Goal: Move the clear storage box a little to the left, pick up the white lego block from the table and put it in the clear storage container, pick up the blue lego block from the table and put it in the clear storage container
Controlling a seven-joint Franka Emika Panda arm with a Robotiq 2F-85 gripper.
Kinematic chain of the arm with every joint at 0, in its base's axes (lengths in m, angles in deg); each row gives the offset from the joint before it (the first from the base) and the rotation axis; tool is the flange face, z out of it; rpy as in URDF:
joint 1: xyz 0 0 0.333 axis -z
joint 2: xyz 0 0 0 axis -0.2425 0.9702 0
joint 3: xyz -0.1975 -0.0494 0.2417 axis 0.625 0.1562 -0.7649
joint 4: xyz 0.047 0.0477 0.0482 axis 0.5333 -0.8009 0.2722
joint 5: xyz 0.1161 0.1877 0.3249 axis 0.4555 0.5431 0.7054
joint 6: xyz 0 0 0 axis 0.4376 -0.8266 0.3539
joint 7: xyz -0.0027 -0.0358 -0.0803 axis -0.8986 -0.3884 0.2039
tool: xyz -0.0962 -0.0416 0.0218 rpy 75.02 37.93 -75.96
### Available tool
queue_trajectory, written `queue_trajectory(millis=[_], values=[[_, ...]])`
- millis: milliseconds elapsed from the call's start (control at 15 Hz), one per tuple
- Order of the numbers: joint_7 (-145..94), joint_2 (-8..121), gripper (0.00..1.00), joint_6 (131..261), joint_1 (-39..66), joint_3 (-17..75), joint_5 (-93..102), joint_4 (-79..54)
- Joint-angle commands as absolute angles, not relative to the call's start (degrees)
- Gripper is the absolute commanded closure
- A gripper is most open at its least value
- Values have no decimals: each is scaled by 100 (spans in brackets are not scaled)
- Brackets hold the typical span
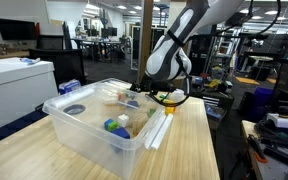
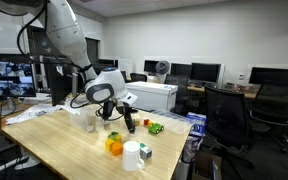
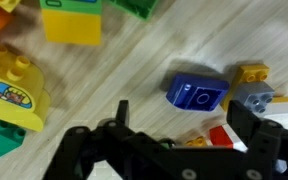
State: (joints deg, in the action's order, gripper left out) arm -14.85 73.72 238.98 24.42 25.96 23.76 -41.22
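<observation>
The clear storage box (image 1: 59, 115) stands large in the foreground of an exterior view. Blue, green and white pieces (image 1: 118, 125) show within its outline; they lie inside. My gripper (image 1: 142, 97) is low over the table just beyond the box, and it also shows in an exterior view (image 2: 130, 124). In the wrist view my gripper (image 3: 184, 125) is open. The blue lego block (image 3: 196, 93) lies on the wood just ahead of the gap between the fingers, untouched. I cannot pick out a white lego block on the table.
Loose blocks lie round the blue one: a yellow block (image 3: 72, 20), a yellow curved block (image 3: 12, 85), a green block (image 3: 136, 8), grey and orange blocks (image 3: 254, 95), and a red and white piece (image 3: 224, 135). A white cylinder (image 2: 134, 155) stands near the table edge.
</observation>
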Motion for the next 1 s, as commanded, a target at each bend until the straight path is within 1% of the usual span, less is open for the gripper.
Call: queue_trajectory(millis=[0, 933], values=[[-1437, 7413, 0, 23775, 2311, 2692, 2423, -4044], [-1385, 7980, 0, 23595, 2059, 2886, 2386, -3467]])
